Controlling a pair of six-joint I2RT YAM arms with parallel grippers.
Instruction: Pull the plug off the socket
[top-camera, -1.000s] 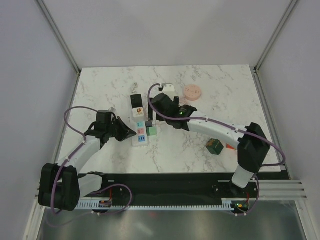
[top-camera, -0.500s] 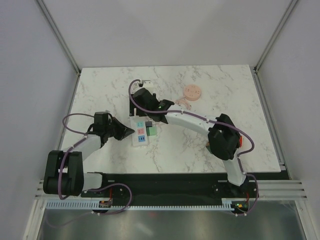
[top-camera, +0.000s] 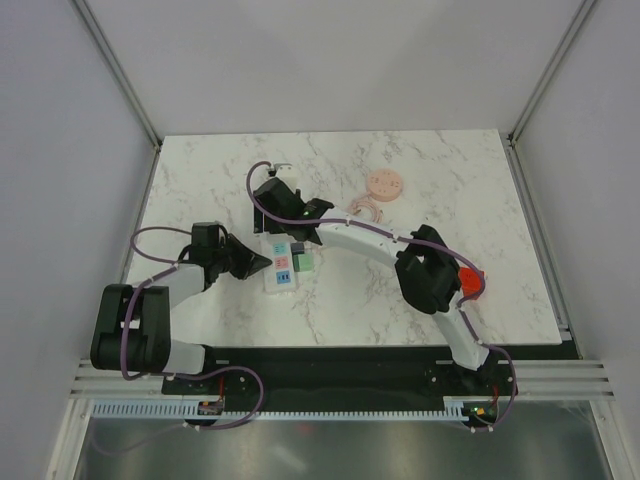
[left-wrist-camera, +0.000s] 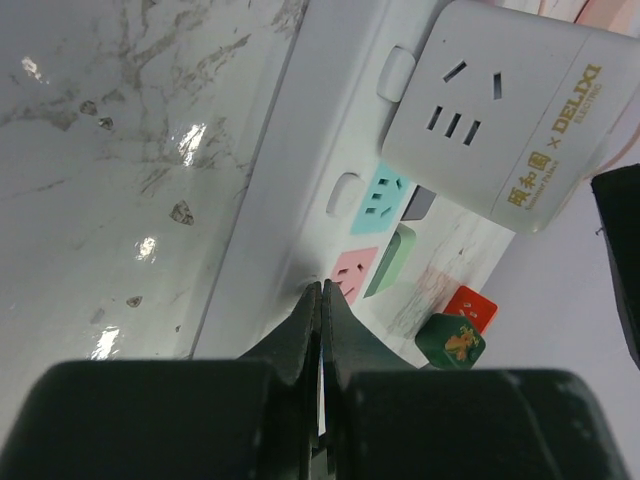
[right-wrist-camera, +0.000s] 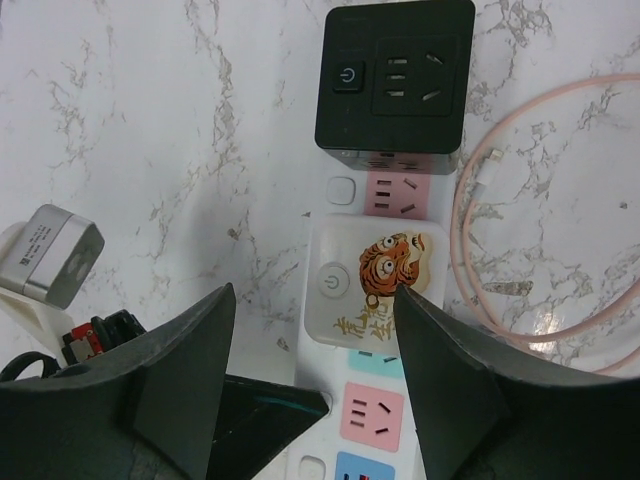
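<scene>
Remote cell, mid-task: the socket (top-camera: 283, 274) lies left of centre on the marble table (top-camera: 470, 200). Seen from above it runs from 12 to 6 o'clock, with the pink disc (top-camera: 384, 184) well apart at its 2 o'clock.

From the 9 o'clock side my left gripper (left-wrist-camera: 320, 300) is clenched with nothing between its fingers. Its tips appear to press the strip's edge beside a pink outlet, which I read as bracing it.

My right gripper (right-wrist-camera: 312, 300) hangs over the strip's far half, released, its fingers spread to either side of the white tiger plug (right-wrist-camera: 375, 285). I see no grip on it yet, and I cannot tell whether a pad touches the plug's side. Just beyond, at 12 o'clock, the black plug (right-wrist-camera: 395, 85) sits on the end outlets. Both plugs look seated flush.

My judgement is that the approach and the bracing are done. Closing on the plug and the upward pull itself are all left, so the task stands early, with nothing unplugged.
</scene>
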